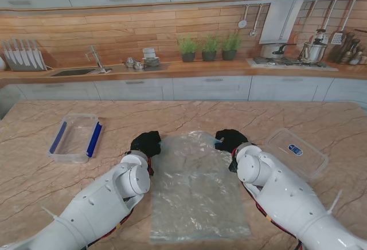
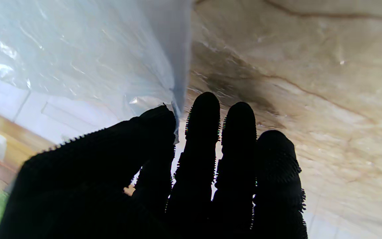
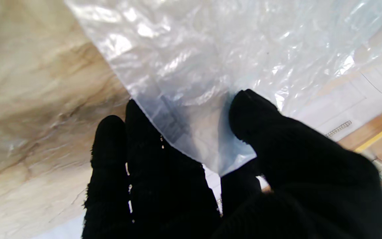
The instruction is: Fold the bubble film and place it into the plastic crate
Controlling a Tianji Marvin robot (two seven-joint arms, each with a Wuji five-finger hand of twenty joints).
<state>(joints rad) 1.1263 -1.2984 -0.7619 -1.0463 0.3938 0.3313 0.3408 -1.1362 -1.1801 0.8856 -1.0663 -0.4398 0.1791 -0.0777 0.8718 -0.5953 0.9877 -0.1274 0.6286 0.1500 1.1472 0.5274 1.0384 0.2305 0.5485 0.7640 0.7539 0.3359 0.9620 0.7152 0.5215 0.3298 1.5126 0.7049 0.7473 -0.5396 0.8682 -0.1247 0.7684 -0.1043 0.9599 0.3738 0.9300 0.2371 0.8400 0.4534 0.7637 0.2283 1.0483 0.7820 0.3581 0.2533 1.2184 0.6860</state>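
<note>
One clear bubble film (image 1: 195,190) lies flat on the marble table (image 1: 321,118) between both arms. Each far corner is pinched, left hand (image 1: 146,144) and right hand (image 1: 230,140) closed on it, probably to lift and fold toward me. Plastic crate (image 1: 76,137) sits far left; lid (image 1: 296,152) right, its blue label unreadable.

Both robot hands (image 1: 146,143) (image 1: 230,139) pinched — palms down.
</note>
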